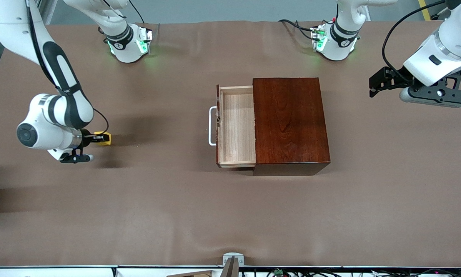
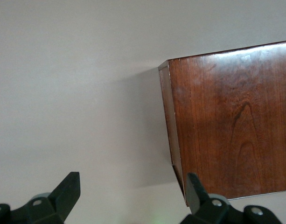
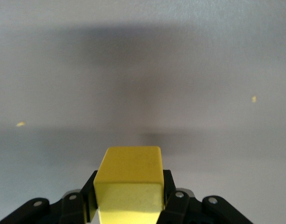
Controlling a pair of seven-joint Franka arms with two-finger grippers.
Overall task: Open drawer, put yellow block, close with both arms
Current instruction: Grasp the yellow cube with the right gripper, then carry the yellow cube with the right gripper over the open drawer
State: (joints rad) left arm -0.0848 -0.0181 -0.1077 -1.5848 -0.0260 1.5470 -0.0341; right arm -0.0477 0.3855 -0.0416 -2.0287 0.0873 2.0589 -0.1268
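Note:
The yellow block (image 1: 104, 138) sits low at the table toward the right arm's end, well apart from the drawer. My right gripper (image 1: 99, 138) is shut on it, and in the right wrist view the block (image 3: 129, 179) fills the gap between the black fingers (image 3: 170, 193). The drawer (image 1: 236, 127) stands pulled out of the dark mahogany box (image 1: 290, 123), its pale tray empty and its white handle (image 1: 212, 126) facing the right arm's end. My left gripper (image 1: 372, 87) hangs open over the table past the box's closed end, with nothing between its fingers (image 2: 68, 191).
Both arm bases (image 1: 132, 42) (image 1: 332, 42) glow green along the table's edge farthest from the front camera. A small metal fixture (image 1: 232, 261) sits at the nearest edge. Brown table surface (image 1: 157, 200) stretches between the block and the drawer.

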